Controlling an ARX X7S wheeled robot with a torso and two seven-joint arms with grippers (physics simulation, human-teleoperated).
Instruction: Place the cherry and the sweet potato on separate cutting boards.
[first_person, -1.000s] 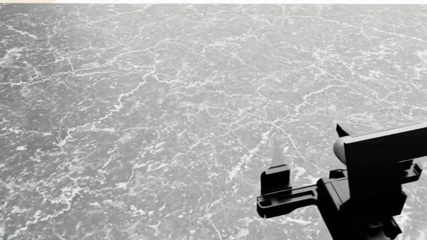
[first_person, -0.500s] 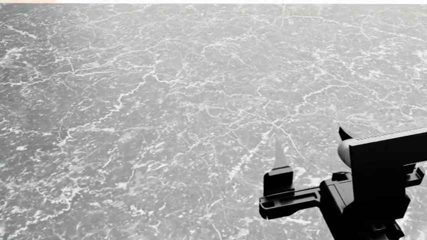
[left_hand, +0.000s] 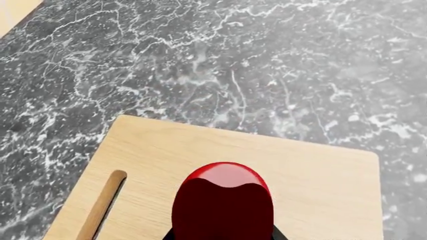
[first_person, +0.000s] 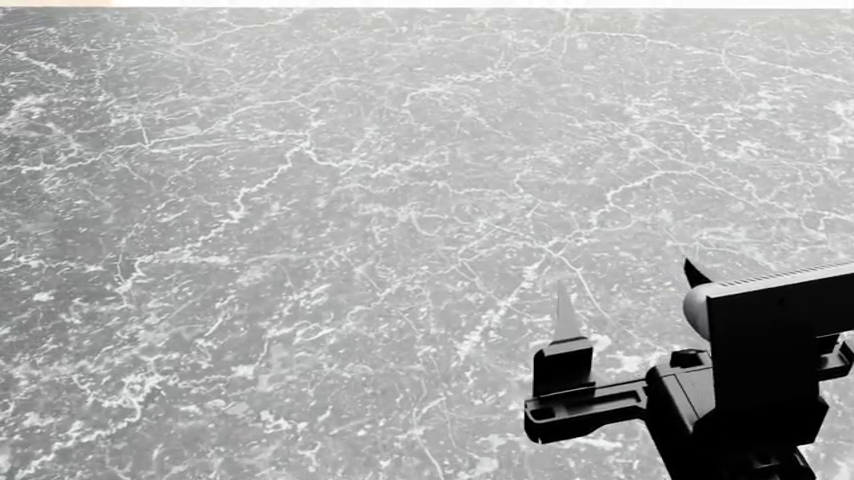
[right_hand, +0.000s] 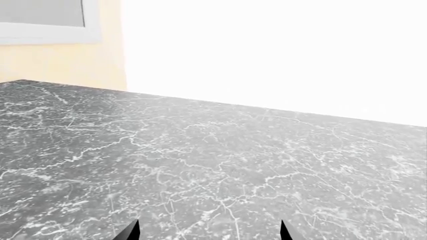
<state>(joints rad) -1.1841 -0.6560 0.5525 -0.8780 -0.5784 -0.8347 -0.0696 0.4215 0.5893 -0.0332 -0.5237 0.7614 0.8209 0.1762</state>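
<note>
Left gripper (left_hand: 223, 235) is barely in my wrist feed, just a dark base behind the cherry (left_hand: 223, 200), and I can't tell from here whether it is clamped on the fruit or already slack. Cherry fills the near side of the frame, glossy red, over the cutting board (left_hand: 320, 170); its slot (left_hand: 103, 202) runs along the board's end to one side. No stem showing. I can't say whether the cherry is touching the wood or just above it.

Right gripper (first_person: 627, 330) sits apart and empty over the bare marble counter (first_person: 334, 220), tips spread in its own feed. Sweet potato is not in any view, nor is a second board.

My call: I'm on the cherry placement. Doing it well means lowering gently, keeping the fruit toward the board's middle and clear of the slot, letting go slowly because a round cherry will roll, then lifting straight up.
</note>
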